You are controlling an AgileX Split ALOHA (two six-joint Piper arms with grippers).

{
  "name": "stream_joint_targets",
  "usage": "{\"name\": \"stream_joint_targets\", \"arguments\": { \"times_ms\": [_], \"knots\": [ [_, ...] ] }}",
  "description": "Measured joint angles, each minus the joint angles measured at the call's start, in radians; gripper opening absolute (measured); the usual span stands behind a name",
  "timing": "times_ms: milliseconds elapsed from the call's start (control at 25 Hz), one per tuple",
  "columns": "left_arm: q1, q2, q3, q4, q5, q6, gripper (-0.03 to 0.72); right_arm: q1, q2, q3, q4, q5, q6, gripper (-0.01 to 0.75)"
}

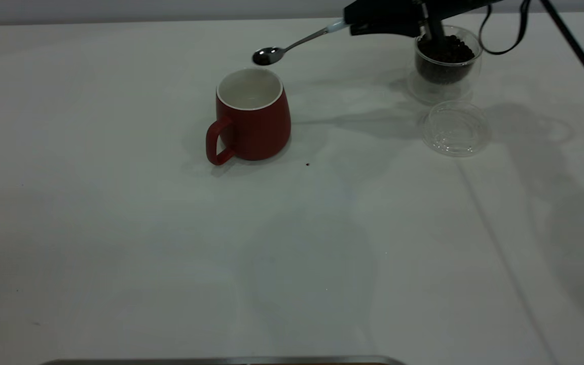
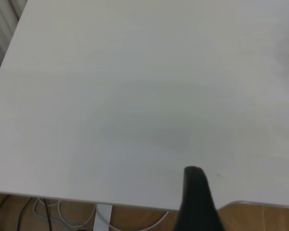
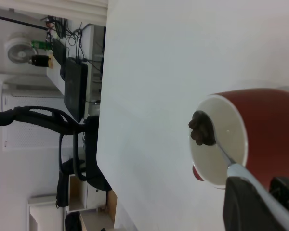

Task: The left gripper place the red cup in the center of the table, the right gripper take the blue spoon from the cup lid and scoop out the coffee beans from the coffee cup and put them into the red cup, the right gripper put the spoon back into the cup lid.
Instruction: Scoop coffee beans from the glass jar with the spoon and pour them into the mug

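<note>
White table (image 1: 119,228) bears the red cup (image 1: 254,119); right hand (image 1: 353,23) grips the spoon (image 1: 292,45), bowl slanting down toward its rim

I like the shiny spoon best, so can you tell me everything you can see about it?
The spoon has a shiny metal bowl and thin metal stem, with a pale blue handle end. The right gripper holds it by that handle, so it hangs in the air and slopes down toward the red cup. Its bowl hovers above the cup's far rim without touching it. In the right wrist view, a small heap of brown coffee beans sits in the bowl, right over the cup's white inside.
</note>
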Motion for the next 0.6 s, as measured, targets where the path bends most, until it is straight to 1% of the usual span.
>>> {"name": "stream_joint_targets", "arguments": {
  "times_ms": [160,280,600],
  "knots": [
    [0.0,0.0,0.0,0.0,0.0,0.0,0.587,0.04,0.008,0.0,0.001,-0.053,0.001,0.109],
    [0.0,0.0,0.0,0.0,0.0,0.0,0.587,0.052,0.008,0.0,-0.003,-0.088,-0.016,0.109],
    [0.0,0.0,0.0,0.0,0.0,0.0,0.587,0.078,0.008,0.0,-0.015,-0.134,-0.202,0.109]
  ]
}}
